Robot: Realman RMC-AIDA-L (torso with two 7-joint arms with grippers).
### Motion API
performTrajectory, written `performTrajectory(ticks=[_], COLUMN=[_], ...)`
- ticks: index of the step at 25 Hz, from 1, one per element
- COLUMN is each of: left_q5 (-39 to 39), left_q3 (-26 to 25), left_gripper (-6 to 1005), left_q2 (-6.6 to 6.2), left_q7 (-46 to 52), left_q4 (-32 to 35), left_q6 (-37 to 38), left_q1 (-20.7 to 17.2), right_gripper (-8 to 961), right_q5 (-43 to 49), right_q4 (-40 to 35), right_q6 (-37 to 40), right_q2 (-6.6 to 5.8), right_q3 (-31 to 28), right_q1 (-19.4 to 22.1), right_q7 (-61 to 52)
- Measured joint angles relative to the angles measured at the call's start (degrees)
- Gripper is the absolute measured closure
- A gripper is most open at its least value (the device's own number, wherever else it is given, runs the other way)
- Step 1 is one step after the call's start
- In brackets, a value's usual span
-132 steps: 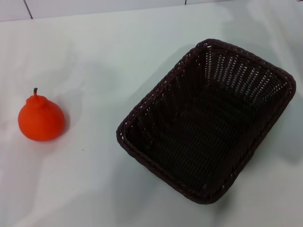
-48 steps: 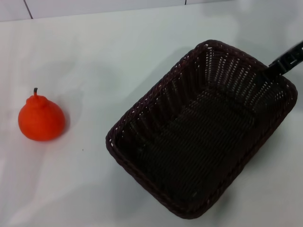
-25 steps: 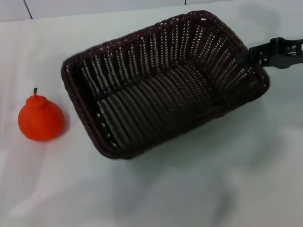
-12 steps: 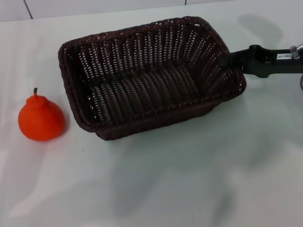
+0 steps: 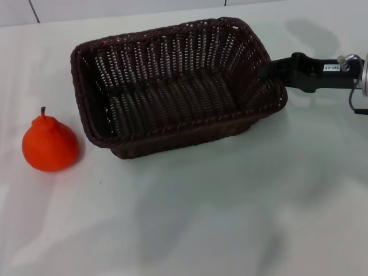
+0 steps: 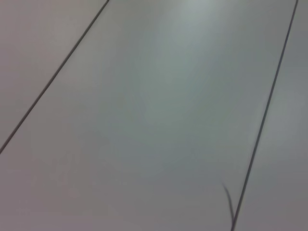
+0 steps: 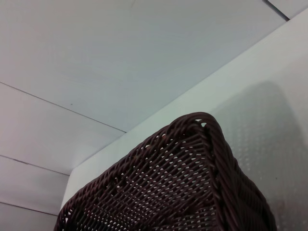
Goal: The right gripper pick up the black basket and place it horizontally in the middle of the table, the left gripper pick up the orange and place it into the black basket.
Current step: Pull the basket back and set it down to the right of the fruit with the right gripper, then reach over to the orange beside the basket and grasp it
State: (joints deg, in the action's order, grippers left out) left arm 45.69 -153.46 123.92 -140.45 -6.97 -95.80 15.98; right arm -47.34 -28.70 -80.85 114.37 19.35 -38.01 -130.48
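The black basket [image 5: 172, 86], dark woven wicker, lies lengthwise across the white table [image 5: 201, 218] at the back middle, its open side up. My right gripper [image 5: 269, 70] comes in from the right and is shut on the rim of the basket's right short end. The right wrist view shows the basket's braided corner and openwork wall [image 7: 192, 192] up close. The orange [image 5: 49, 144], with a knobby neck and dark stem, stands upright on the table at the left, just off the basket's left front corner and apart from it. My left gripper is out of view.
The table's far edge meets a pale panelled wall [image 5: 115, 8] just behind the basket. The left wrist view shows only a pale surface with dark seams [image 6: 262, 120]. White tabletop stretches in front of the basket and the orange.
My right gripper came in, took the basket's right end, then swung it from a slanted lie at the front right to a crosswise lie at the back middle. The orange has not moved.
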Motion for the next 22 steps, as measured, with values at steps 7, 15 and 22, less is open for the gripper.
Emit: performTrajectory(ticks=[7, 15, 22], left_q5=[-0.1, 0.2, 1.8], left_q3=[0.0, 5.2, 23.3], left_gripper=[97, 98, 99], left_q2=[0.00, -0.42, -3.89], left_q7=[0.0, 0.0, 3.6], left_q4=[0.0, -1.6, -7.6], left_q6=[0.4, 2.0, 8.6], left_q1=[0.1, -1.0, -5.6], right_gripper=[695, 530, 185], right_q5=[-0.7, -0.9, -7.0], right_q4=[0.4, 0.1, -0.3], right_q6=[0.0, -0.6, 0.0], right_q2=[0.12, -0.70, -2.80], right_q3=[0.3, 0.0, 0.0], right_q1=[-0.1, 0.0, 1.4], right_q7=[0.3, 0.3, 3.0])
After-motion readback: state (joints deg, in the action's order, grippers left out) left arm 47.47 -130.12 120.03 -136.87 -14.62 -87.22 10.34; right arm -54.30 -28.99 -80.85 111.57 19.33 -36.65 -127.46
